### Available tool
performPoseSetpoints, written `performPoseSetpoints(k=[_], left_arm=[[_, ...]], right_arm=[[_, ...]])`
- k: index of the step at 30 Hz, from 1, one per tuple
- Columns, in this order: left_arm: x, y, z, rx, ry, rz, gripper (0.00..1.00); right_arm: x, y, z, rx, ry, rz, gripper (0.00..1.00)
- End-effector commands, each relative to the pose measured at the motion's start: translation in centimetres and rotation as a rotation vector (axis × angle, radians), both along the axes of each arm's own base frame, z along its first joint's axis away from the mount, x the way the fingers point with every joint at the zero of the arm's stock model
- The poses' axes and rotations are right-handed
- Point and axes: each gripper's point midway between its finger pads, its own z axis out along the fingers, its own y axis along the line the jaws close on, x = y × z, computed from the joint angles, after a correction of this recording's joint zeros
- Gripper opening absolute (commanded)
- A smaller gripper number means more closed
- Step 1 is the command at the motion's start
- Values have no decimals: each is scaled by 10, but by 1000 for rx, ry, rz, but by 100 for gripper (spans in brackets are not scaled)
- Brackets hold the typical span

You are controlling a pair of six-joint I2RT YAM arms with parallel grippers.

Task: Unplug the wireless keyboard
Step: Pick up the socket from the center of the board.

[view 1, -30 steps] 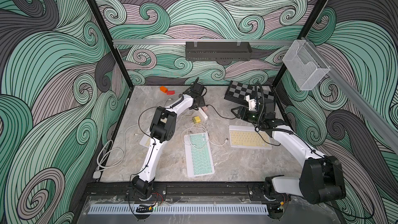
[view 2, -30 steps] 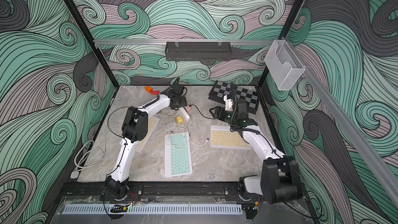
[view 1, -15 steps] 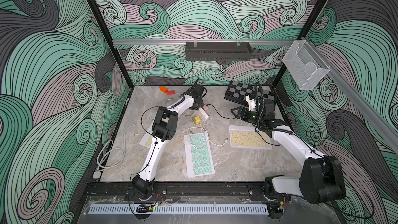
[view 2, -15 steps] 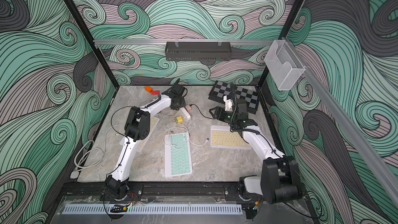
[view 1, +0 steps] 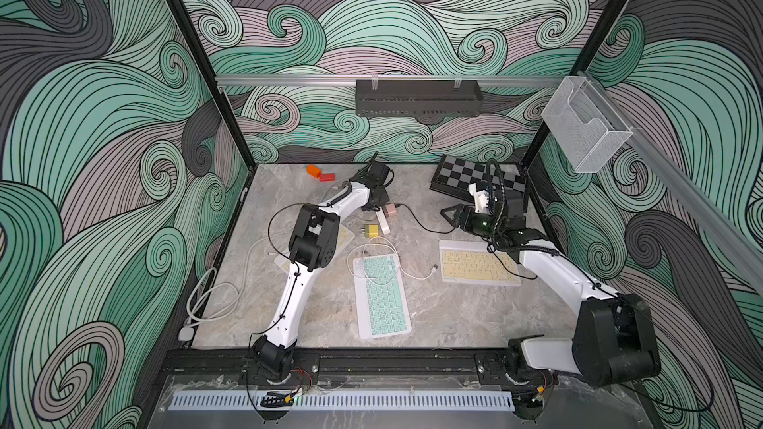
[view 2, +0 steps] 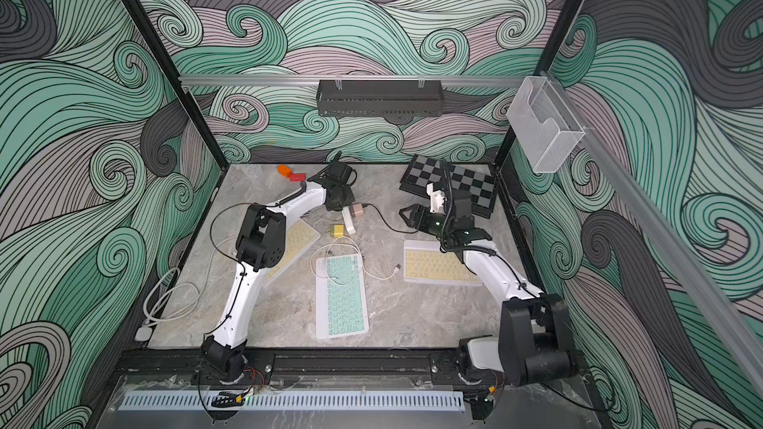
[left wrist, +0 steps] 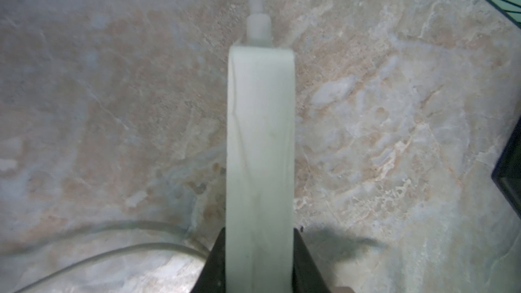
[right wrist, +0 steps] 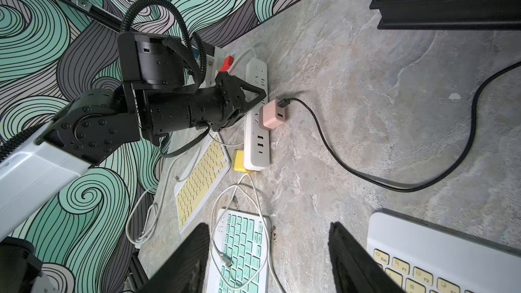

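Walls: a green, grey and mauve wave pattern (view 1: 371, 14) covers every side, with black corner posts (view 1: 200, 59) and a silver rail (view 1: 289, 79) across the back.
Table: a matt, marble-look top (view 1: 454, 315) in grey and beige.
Left arm: it reaches to the back of the table, where the left gripper (left wrist: 259, 231) has its fingers pressed against both long sides of the white power strip (left wrist: 259, 136).
Right arm: the right gripper (right wrist: 269, 225) hangs above bare table, fingers spread wide.
Chessboard: black-framed (view 1: 458, 177), in the back right corner.
Tray: black (view 1: 417, 96), hung on the back rail.
Holder: white wire mesh, on the right-hand rail.
Yellow keyboard: flat at the right (view 1: 475, 268), partly under the right arm.
Green keyboard: in the middle (view 1: 382, 297), with a white cable (right wrist: 225, 261) looped over its far end.
Second yellow keyboard: under the left arm's elbow (view 2: 295, 241).
Black cable: it runs from the pink charger (right wrist: 273, 114) on the power strip towards the yellow keyboard (right wrist: 408, 189); its far end is hidden.
Yellow charger: at the strip's near end (right wrist: 239, 160).
Blocks: one orange (view 1: 313, 171) and one red (view 1: 327, 177), by the back wall.
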Motion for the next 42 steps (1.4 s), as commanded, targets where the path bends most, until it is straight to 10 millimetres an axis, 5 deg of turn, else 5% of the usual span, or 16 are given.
performPoseSetpoints(k=[1, 16, 21, 30, 42], left_arm=[[1, -4, 40, -106, -45, 42, 0], [-26, -61, 154, -430, -271, -63, 0], [-39, -77, 164, -469, -257, -102, 0], [-65, -87, 176, -518, -256, -142, 0], [-72, -94, 185, -535, -265, -170, 0]], right_arm=[[-1, 14, 2, 11, -23, 46, 68], [12, 67, 3, 5, -88, 176, 71], [24, 82, 9, 23, -124, 190, 72], [50, 78, 4, 6, -115, 106, 72], [48, 95, 11, 51, -124, 166, 65]])
